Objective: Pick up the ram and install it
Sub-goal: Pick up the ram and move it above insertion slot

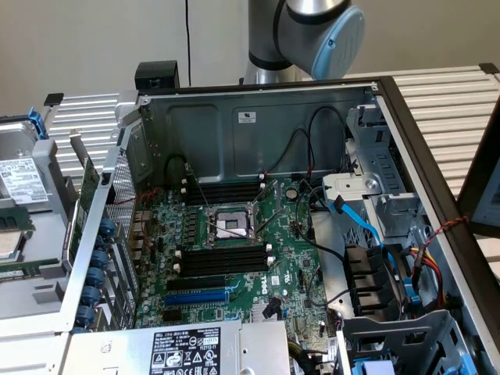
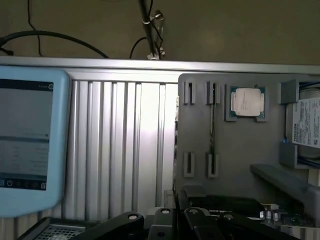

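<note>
Gripper (image 2: 178, 225): closed on the ram, hanging at the near edge of a grey rack (image 2: 240, 145) on the ribbed worktop (image 2: 120, 145). Ram (image 2: 212, 125): picked, held in the gripper; another stands on edge in the rack, seen as a thin dark line held between two pairs of brackets, just beside the CPU (image 2: 246, 101) and next to an empty bracket set. Bearing: ram lies between the gripper's fingers, in line with its centre. Long axis: runs from the rack's near edge toward its far edge, parallel to the worktop ribs. Drive (image 2: 306, 122): at the rack's edge beyond the CPU. Tablet (image 2: 27, 145): on the worktop's opposite side. Case (image 1: 234, 125): open, motherboard (image 1: 289, 258) exposed, black memory slots (image 1: 223, 259) appear empty. Arm (image 1: 312, 27): above the case's rear wall.
</note>
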Robot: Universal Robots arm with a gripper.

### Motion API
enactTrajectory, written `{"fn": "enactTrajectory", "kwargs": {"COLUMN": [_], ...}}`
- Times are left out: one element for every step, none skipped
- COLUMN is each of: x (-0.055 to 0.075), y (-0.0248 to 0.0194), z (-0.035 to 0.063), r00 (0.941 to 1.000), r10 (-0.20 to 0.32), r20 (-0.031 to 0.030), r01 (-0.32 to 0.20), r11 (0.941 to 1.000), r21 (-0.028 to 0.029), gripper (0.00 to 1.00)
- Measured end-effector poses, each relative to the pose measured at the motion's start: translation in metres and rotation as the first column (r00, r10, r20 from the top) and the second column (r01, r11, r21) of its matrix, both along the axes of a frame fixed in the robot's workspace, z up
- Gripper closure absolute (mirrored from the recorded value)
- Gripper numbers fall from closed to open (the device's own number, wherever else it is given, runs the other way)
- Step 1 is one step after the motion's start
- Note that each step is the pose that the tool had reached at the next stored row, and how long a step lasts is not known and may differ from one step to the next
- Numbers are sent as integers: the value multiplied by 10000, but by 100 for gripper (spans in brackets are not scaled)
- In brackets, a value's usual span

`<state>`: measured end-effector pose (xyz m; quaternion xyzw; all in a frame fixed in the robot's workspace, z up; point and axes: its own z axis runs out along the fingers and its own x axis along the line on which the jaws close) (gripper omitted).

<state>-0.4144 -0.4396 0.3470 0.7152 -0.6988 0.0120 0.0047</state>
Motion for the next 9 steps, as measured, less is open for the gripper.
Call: {"fn": "enactTrajectory", "kwargs": {"x": [26, 55, 88, 116, 147, 175, 202, 229, 259], "y": [-16, -31, -45, -56, -65, -73, -77, -81, -83], "z": [44, 90, 139, 181, 228, 272, 317, 359, 396], "r00": [10000, 10000, 10000, 10000, 10000, 10000, 10000, 10000, 10000], "r10": [1, 2, 3, 5, 8, 13, 21, 32, 44], "r20": [1, -1, -5, -8, -13, -17, -18, -20, -26], "r01": [-1, -2, -3, -5, -8, -13, -21, -32, -44], "r11": [10000, 10000, 10000, 10000, 10000, 10000, 10000, 10000, 10000], "r21": [4, 7, 10, 14, 18, 24, 37, 53, 61], "gripper": [87, 87, 87, 87, 87, 87, 87, 87, 87]}}
